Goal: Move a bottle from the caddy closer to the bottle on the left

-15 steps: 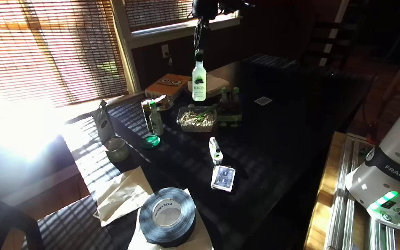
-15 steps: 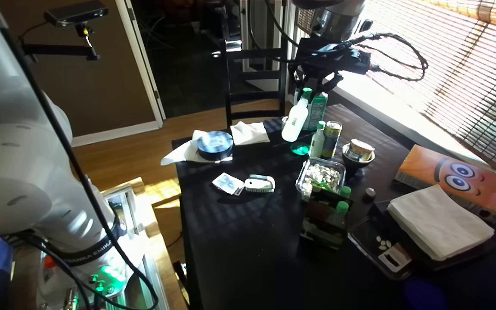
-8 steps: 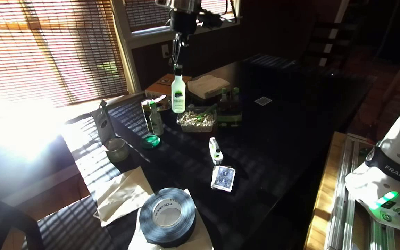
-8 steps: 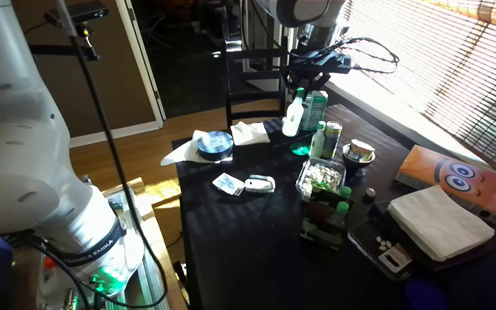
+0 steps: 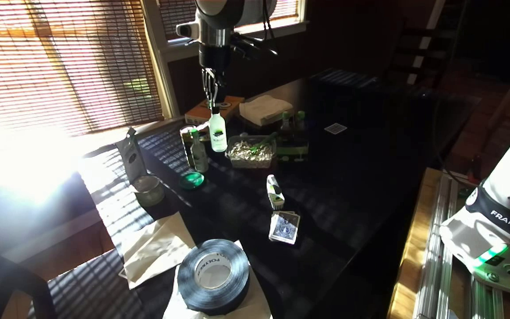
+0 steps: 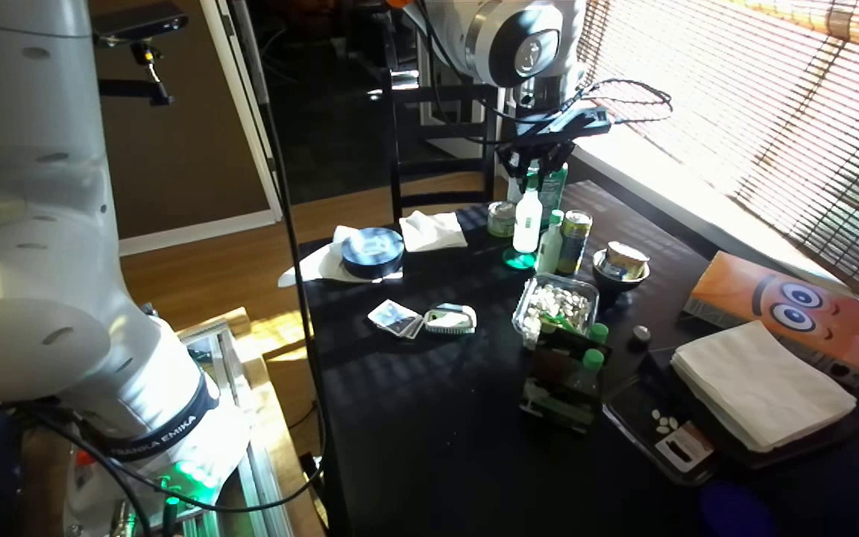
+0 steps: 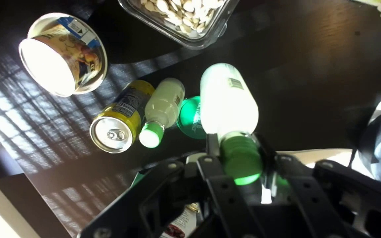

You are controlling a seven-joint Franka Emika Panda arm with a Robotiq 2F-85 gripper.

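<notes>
My gripper [image 7: 238,145] is shut on the green cap and neck of a pale bottle [image 7: 228,99]. This held bottle hangs nearly upright above the table in both exterior views [image 5: 218,135] [image 6: 527,222]. A like bottle with a green cap, the standing bottle [image 7: 164,102], is upright on the table beside it, apart from it [image 5: 198,153] [image 6: 549,246]. The dark caddy [image 6: 560,388] holds other green-capped bottles and also shows in an exterior view [image 5: 292,150].
A yellow can [image 7: 122,115] stands beside the standing bottle. A green lid [image 7: 192,117] lies partly behind the held bottle. A seed container [image 6: 556,302], a bowl with a cup [image 6: 620,268], a can [image 6: 501,220] and a tall green packet [image 6: 553,186] are close by.
My gripper has come down with the bottle. In an exterior view it has shifted left towards the standing bottle. The held bottle has swung from tilted to nearly upright.
</notes>
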